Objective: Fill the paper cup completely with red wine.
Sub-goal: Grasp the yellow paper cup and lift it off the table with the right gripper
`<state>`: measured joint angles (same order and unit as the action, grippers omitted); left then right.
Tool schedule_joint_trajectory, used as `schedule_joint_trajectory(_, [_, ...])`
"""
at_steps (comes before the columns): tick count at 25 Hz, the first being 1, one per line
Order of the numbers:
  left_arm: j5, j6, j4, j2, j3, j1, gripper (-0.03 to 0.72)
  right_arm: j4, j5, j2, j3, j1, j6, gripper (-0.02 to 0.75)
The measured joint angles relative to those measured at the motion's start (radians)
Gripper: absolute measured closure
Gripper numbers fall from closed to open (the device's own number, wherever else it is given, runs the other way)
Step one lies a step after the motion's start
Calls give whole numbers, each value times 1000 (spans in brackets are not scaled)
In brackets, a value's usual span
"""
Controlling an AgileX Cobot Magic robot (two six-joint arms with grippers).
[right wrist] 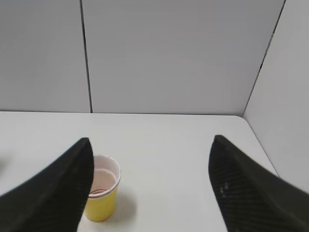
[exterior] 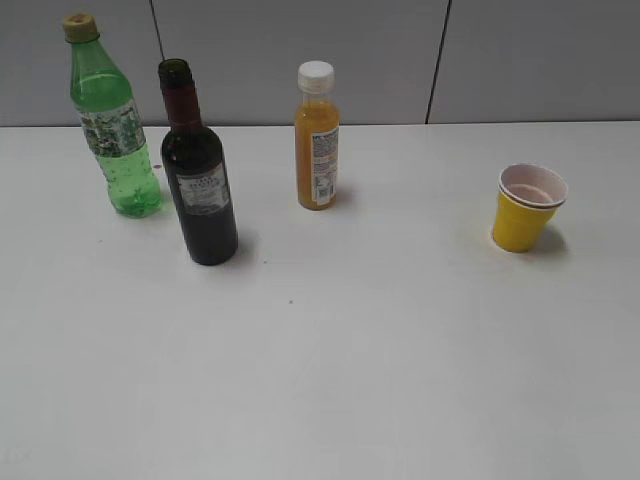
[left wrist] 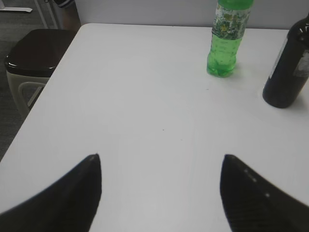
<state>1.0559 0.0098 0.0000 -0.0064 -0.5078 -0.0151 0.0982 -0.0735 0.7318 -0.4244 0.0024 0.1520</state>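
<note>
The yellow paper cup [exterior: 526, 208] stands upright at the right of the white table, its whitish-pink inside showing no liquid. It also shows in the right wrist view [right wrist: 103, 195], partly behind the left finger of my open, empty right gripper [right wrist: 150, 143]. The dark glass wine bottle [exterior: 198, 175], uncapped, with maroon neck foil and grey label, stands at the left. Its lower part shows in the left wrist view [left wrist: 289, 72]. My left gripper [left wrist: 161, 157] is open and empty, well short of the bottle. Neither gripper appears in the exterior view.
A green plastic bottle [exterior: 113, 125] stands left of the wine bottle and also shows in the left wrist view [left wrist: 226, 41]. An orange juice bottle [exterior: 316, 140] stands to its right. Grey wall panels [right wrist: 183, 53] back the table. A dark-seated stool stands beyond the table's left edge.
</note>
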Motion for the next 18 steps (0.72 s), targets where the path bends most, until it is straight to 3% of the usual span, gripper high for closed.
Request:
schedule_joint_trajectory(8, [0,0,0,0,0,0,106,-5,-298,325,0,8,0,160])
schedule_joint_trajectory(18, [0,0,0,0,0,0,106,-24,-631,664,12,191,-43,142])
